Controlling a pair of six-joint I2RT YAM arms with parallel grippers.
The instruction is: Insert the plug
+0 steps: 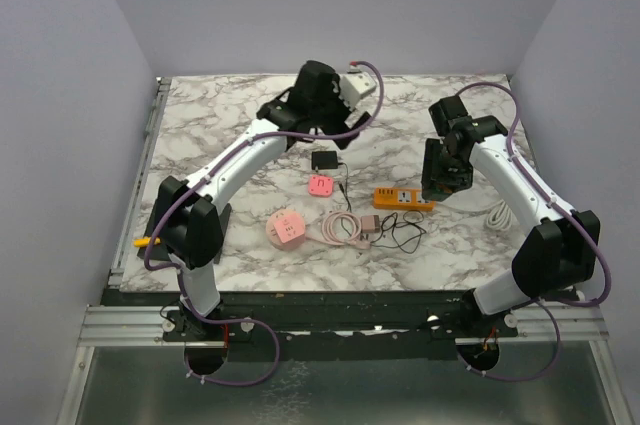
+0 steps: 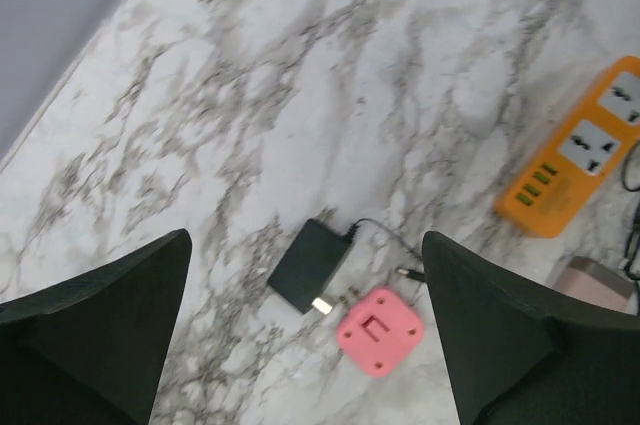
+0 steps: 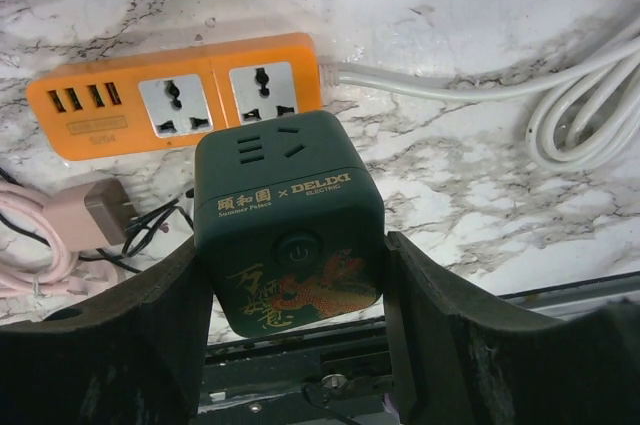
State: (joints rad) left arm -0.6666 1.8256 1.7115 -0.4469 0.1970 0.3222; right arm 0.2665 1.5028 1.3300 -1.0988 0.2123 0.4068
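My right gripper (image 3: 292, 245) is shut on a dark green cube socket (image 3: 285, 215) with gold lettering, its fingers pressing the cube's two sides. It hangs just above the near side of the orange power strip (image 3: 100, 115), which lies flat with two sockets facing up. From above, the right gripper (image 1: 443, 180) and cube (image 1: 440, 170) sit at the strip's (image 1: 404, 198) right end. My left gripper (image 2: 305, 237) is open, high over a black adapter plug (image 2: 310, 265) lying on the marble, prongs toward a pink square block (image 2: 380, 330). The left gripper (image 1: 310, 115) hovers behind the adapter (image 1: 323, 159).
A second pink block (image 1: 285, 228), a coiled pink cable (image 1: 343, 228) with its pink charger (image 3: 95, 213), and a loose black cord (image 1: 405, 235) lie near the front centre. The strip's white cable (image 3: 580, 115) loops at the right. Walls enclose the table.
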